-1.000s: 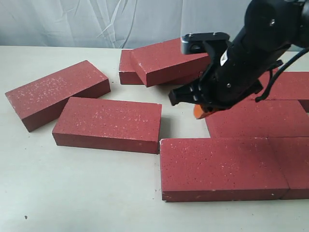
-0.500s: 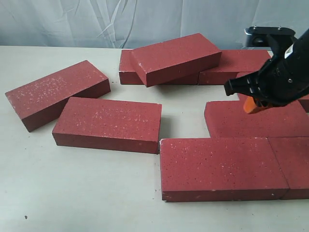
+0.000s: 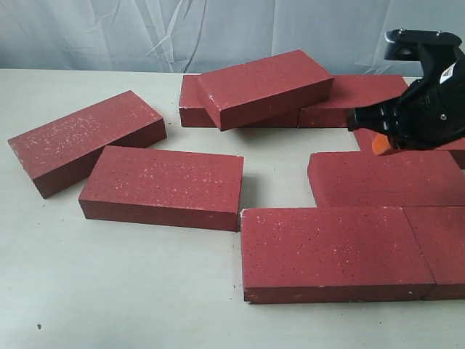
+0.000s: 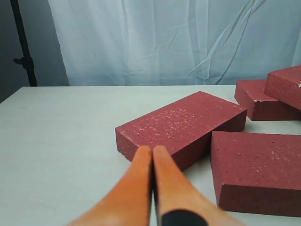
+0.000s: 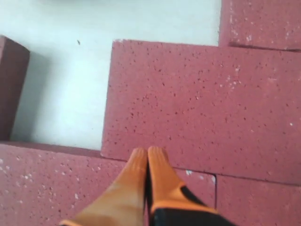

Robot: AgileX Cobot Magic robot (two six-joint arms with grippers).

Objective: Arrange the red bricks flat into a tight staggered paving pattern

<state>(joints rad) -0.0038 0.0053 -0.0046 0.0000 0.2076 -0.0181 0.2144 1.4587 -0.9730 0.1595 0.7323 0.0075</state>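
Several red bricks lie on the table. At the right, a front brick [image 3: 334,251] and its neighbour [image 3: 445,247] sit side by side, with an offset brick [image 3: 385,178] tight behind them. Two loose bricks [image 3: 87,138] [image 3: 163,185] lie at the left. One brick [image 3: 265,87] rests tilted on a back brick [image 3: 190,102]. My right gripper [image 3: 381,144] [image 5: 148,153] hovers shut and empty over the right-hand bricks, above the offset brick [image 5: 202,103]. My left gripper [image 4: 152,149] is shut and empty, near the left angled brick [image 4: 183,125]; it does not show in the exterior view.
Another back brick [image 3: 356,94] lies flat behind the gap, and one more [image 3: 454,145] sits partly hidden behind the right arm. Bare pale table [image 3: 109,291] spreads at the front left. A white curtain [image 3: 218,29] hangs behind the table's far edge.
The right arm has swung right and slightly up, away from the gap in the middle, uncovering the back bricks. The bricks have not moved.
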